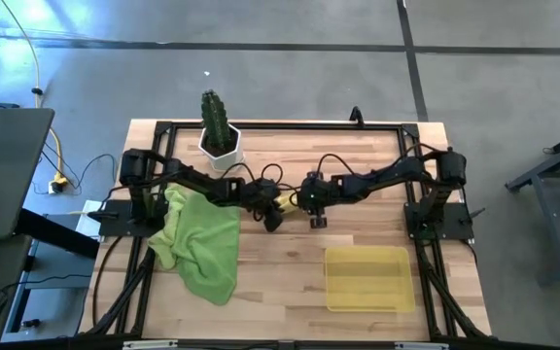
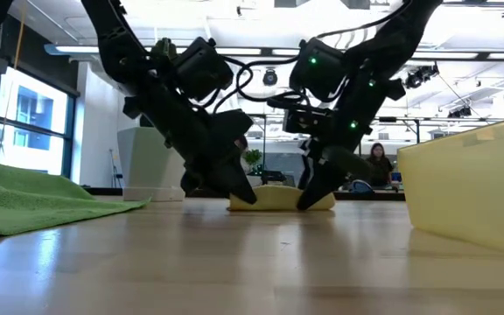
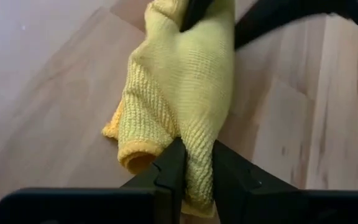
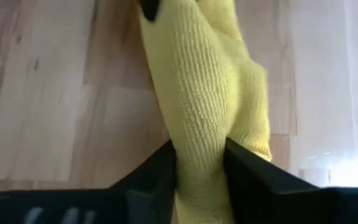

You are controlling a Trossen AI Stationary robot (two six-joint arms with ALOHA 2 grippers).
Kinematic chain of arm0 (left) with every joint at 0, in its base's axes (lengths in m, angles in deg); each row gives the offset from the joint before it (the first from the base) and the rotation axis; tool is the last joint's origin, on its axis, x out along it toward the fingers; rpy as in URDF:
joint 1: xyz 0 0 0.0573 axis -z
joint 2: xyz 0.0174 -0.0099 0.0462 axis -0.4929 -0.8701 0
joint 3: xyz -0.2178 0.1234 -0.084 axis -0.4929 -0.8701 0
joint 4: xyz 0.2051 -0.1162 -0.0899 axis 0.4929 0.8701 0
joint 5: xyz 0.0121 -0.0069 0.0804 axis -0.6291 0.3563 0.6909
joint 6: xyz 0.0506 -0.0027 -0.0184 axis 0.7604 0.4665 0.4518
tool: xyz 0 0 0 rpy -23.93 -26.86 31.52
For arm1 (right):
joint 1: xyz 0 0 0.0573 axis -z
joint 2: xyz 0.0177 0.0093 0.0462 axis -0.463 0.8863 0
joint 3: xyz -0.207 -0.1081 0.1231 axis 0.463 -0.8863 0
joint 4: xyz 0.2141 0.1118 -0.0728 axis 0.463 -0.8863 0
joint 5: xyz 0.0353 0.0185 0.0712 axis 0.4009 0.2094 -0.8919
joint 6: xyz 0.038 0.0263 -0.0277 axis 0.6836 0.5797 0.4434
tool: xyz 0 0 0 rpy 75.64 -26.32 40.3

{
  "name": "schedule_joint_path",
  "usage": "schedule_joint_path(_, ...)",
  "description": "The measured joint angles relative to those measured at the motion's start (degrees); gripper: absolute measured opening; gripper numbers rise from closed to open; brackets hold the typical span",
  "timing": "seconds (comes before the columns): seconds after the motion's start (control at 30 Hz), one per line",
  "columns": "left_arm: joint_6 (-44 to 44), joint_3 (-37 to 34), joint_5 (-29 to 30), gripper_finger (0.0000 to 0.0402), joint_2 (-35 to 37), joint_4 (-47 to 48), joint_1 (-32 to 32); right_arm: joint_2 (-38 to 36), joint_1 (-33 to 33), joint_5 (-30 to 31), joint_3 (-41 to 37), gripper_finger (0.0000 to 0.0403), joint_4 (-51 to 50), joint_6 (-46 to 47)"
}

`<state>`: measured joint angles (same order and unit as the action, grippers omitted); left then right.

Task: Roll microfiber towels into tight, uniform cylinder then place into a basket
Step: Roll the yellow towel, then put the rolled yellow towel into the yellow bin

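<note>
A bright yellow microfiber towel (image 2: 280, 198), bunched into a loose roll, lies on the wooden table near its middle, between my two grippers. My left gripper (image 2: 241, 194) is shut on one end of it and my right gripper (image 2: 311, 198) is closing on the other. In the high view only a bit of the yellow towel (image 1: 286, 202) shows between the arms. Lime green towels (image 1: 204, 243) lie crumpled in a heap at the table's left. The yellow basket (image 1: 367, 278) sits at the near right with nothing in it. My left gripper pinches the yellow roll's end (image 3: 194, 155) between its two fingers (image 3: 169, 171), across the roll, slanting down from the table's left. The towel rests on the table. My right gripper is closing its fingers on the other end (image 4: 199, 155), across the roll, slanting steeply down from the right. That end also lies on the table.
A white pot with a cactus (image 1: 220, 138) stands at the far edge, left of centre. The basket's wall (image 2: 471, 192) rises close on the right in the low view. Bare wood lies between the towel and the basket.
</note>
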<state>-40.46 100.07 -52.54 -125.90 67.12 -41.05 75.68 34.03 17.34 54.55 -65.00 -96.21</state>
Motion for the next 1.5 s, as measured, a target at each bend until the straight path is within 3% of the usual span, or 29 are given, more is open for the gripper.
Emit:
schedule_joint_path(0.2,3.12,-0.22,-0.4,0.0085,4.3,6.87,0.41,-0.05,1.01,-1.11,0.04,0.0013,-0.38,3.33)
schedule_joint_path(0.37,3.12,-0.23,-0.29,0.0097,7.29,16.12,0.53,-0.05,1.06,-0.38,0.43,0.0015,-2.43,4.92)
schedule_joint_path(0.57,2.84,-0.14,0.27,0.0093,9.07,20.08,1.62,-3.16,1.15,-0.22,3.88,0.0007,-15.01,8.82)
schedule_joint_path(0.97,2.89,-0.01,6.92,0.008,9.08,20.08,3.36,-20.82,-1.07,-0.55,4.68,0.0004,-32.28,20.71)
schedule_joint_path(1.13,3.27,-0.01,7.0,0.0078,9.08,20.08,3.36,-29.64,-5.9,-0.21,4.2,0.0004,-37.87,23.83)
schedule_joint_path(1.3,3.8,-0.01,8.17,0.0078,9.1,20.04,3.36,-34.57,-14.84,0.12,3.37,0.0004,-44.06,26.63)
schedule_joint_path(1.5,3.89,0.0,9.54,0.0078,9.12,20.06,3.35,-35.58,-29.81,12.55,3.37,0.0005,-45.95,33.61)
